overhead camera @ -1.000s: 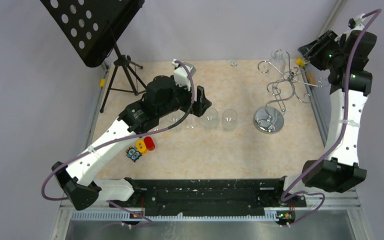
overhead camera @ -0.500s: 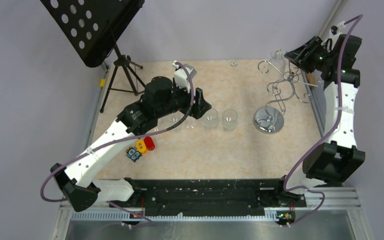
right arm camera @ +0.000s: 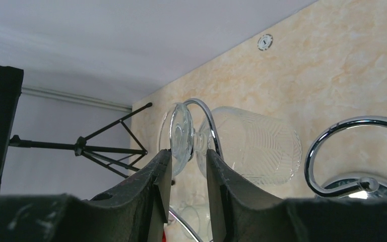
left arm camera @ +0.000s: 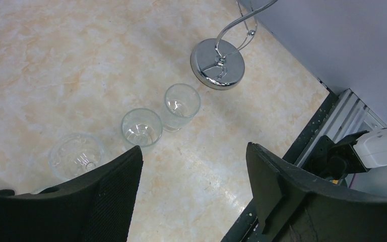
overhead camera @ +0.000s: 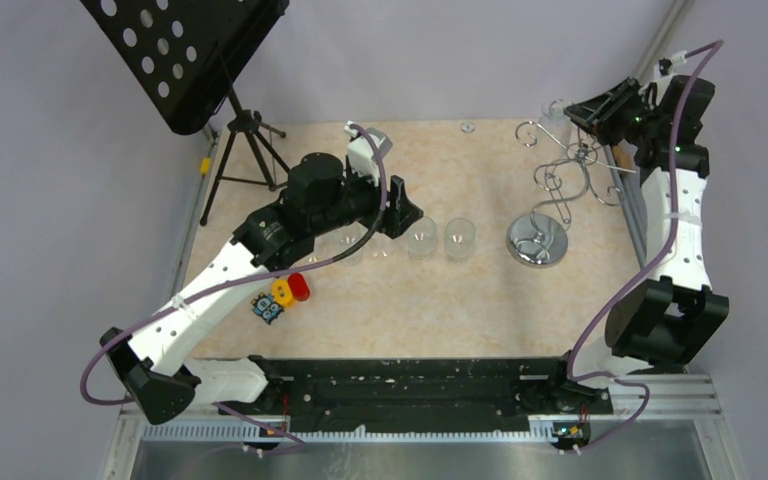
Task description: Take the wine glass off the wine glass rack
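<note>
Up at the far right corner of the table (overhead camera: 480, 290), the wine glass (overhead camera: 557, 118) hangs upside down in a curled arm of the wine glass rack (overhead camera: 565, 175), foot uppermost and bowl below; the rack's round mirrored base (overhead camera: 537, 240) stands on the table near the right edge. The right gripper (overhead camera: 582, 108) is raised beside the hanging glass; seen from the right wrist, its fingers (right arm camera: 151, 191) stand close together with a narrow gap, the tips level with the stem, the glass's foot (right arm camera: 180, 137) just above the left-hand finger and the ribbed bowl (right arm camera: 252, 146) above the right-hand one; whether the pads are pinching the stem I cannot tell. The left gripper (left arm camera: 194, 151) hangs over the middle of the table with its fingers spread wide and nothing between them; below it three clear glasses stand upright in a row, the nearest to the rack (left arm camera: 182, 103) just beside the base, then a second (left arm camera: 141, 127) and a third (left arm camera: 76, 151). Well apart, at the far left corner, stands a black music stand (overhead camera: 190, 60) on its tripod; a few small coloured pieces (overhead camera: 282, 296) lie near the left arm.
</note>
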Controlling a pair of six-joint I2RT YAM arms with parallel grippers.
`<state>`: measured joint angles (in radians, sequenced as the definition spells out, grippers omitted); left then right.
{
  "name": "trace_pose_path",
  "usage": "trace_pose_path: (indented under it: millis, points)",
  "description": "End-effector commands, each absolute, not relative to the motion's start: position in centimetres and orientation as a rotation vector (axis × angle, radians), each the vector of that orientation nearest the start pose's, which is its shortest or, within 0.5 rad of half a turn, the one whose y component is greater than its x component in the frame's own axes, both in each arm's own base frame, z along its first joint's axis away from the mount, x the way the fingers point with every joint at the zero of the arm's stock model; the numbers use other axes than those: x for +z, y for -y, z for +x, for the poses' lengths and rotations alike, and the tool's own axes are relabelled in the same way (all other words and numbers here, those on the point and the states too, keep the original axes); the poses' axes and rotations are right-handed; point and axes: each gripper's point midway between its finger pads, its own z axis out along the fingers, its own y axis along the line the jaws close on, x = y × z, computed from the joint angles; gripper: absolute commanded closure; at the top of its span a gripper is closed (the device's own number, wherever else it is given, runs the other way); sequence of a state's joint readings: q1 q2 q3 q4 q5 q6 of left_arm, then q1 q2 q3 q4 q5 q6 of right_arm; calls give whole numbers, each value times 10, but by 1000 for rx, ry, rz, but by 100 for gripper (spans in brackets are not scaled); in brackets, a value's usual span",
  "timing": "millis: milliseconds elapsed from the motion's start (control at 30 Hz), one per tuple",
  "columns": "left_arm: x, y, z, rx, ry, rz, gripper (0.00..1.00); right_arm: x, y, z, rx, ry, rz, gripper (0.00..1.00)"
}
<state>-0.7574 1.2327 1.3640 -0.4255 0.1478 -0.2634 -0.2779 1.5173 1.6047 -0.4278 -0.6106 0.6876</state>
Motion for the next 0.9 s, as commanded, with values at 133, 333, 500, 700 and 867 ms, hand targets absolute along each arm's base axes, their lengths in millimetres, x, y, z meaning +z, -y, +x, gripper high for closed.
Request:
trace_pose_path:
  millis: [133, 333, 500, 700, 867]
  points:
    - [362, 292, 257, -859, -1793, 559, 17, 380, -5, 446, 913, -1789, 486, 69]
    - [363, 292, 257, -866, -1784, 557, 15, 381, -8, 450, 966, -1778, 503, 74]
    - [364, 291, 257, -869, -1776, 558, 10, 380, -8, 452, 976, -1781, 515, 75]
    - [367, 289, 255, -874, -1762, 558, 5, 377, -8, 454, 986, -1790, 535, 76]
    - [368, 289, 255, -872, -1760, 553, 5, 379, -9, 457, 1040, -1755, 566, 79]
